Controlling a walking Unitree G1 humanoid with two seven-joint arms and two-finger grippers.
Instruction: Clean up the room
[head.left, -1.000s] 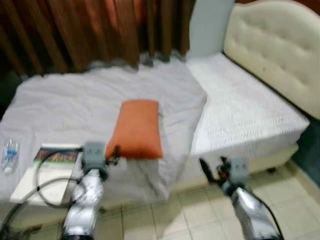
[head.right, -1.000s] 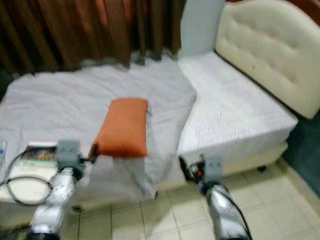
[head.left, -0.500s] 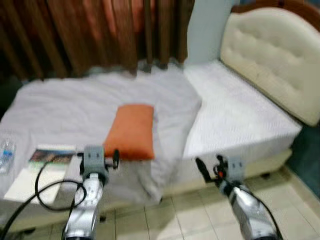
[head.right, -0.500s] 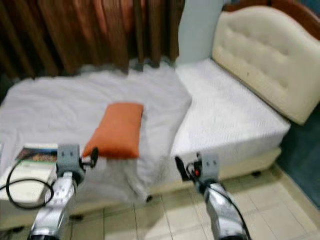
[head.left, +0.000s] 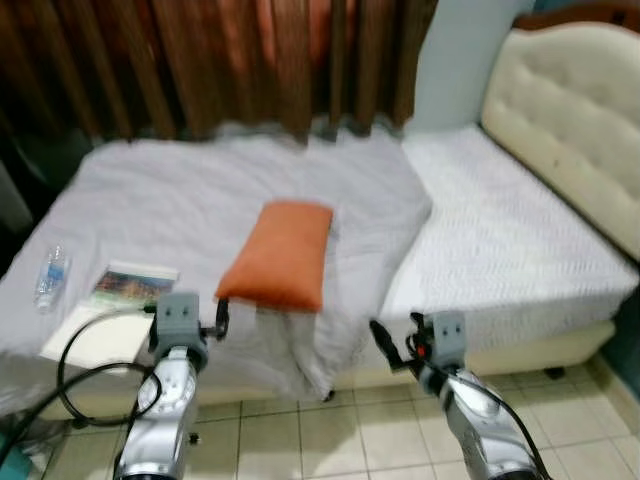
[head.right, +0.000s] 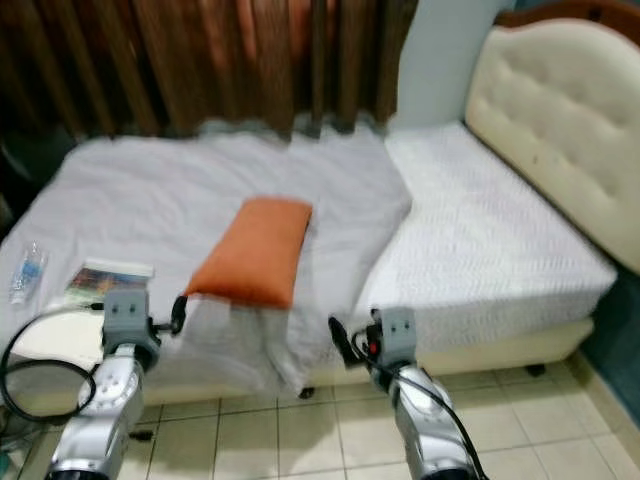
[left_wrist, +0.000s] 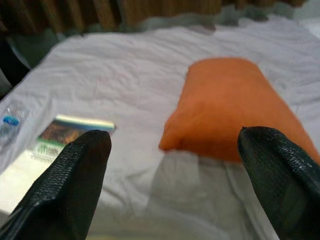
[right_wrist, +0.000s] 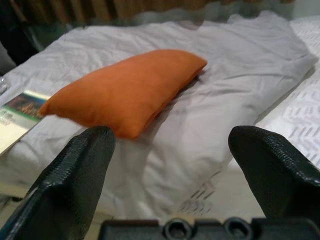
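An orange pillow (head.left: 279, 254) lies on a rumpled grey sheet (head.left: 190, 200) spread over the left part of the bed. My left gripper (head.left: 218, 318) hangs open just before the bed's front edge, close to the pillow's near-left corner (left_wrist: 220, 110). Off the mattress edge and lower down, my right gripper (head.left: 384, 344) is open over the floor, to the right of the sheet's hanging corner; its wrist view has the pillow (right_wrist: 125, 90) ahead. Nothing is between either pair of fingers.
A book (head.left: 134, 283) and a water bottle (head.left: 50, 274) lie on the sheet at the left. The bare white mattress (head.left: 510, 240) and cream headboard (head.left: 570, 110) are on the right, brown curtains (head.left: 200, 60) behind, tiled floor (head.left: 330, 440) below. A black cable (head.left: 75, 365) loops by my left arm.
The camera has swung a little to the left, so the bed sits further right in the picture and the bottle shows more fully. Both grippers stay open; the pillow has not moved.
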